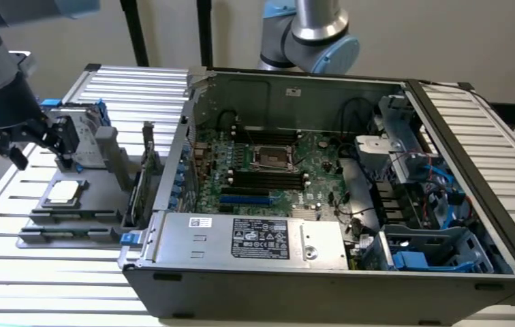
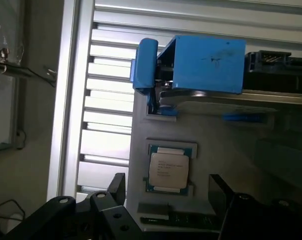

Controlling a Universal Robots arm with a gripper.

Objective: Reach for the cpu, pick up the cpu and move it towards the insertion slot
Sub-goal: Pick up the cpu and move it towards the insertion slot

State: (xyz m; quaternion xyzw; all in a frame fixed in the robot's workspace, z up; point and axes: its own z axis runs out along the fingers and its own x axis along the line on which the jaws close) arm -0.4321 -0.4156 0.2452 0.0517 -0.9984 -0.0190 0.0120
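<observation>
The cpu (image 1: 65, 193), a small square chip with a silver top, lies flat in a grey holder (image 1: 67, 218) on the slatted table, at the exterior view's left outside the computer case. My gripper (image 1: 41, 160) hangs just above and a little behind it, apart from it. In the wrist view the cpu (image 2: 168, 169) sits in its grey seat, and my gripper (image 2: 168, 192) stands open with one dark finger on each side and nothing between them. The insertion slot (image 1: 274, 159), a square socket with a silvery frame, sits on the green motherboard inside the case.
The open computer case (image 1: 330, 286) fills the middle, with a silver power supply (image 1: 248, 238) along its front. A drive with blue brackets (image 2: 200, 62) stands in the holder just beyond the cpu. A second arm (image 1: 317, 34) rises behind the case. Black memory slots (image 1: 262, 178) flank the socket.
</observation>
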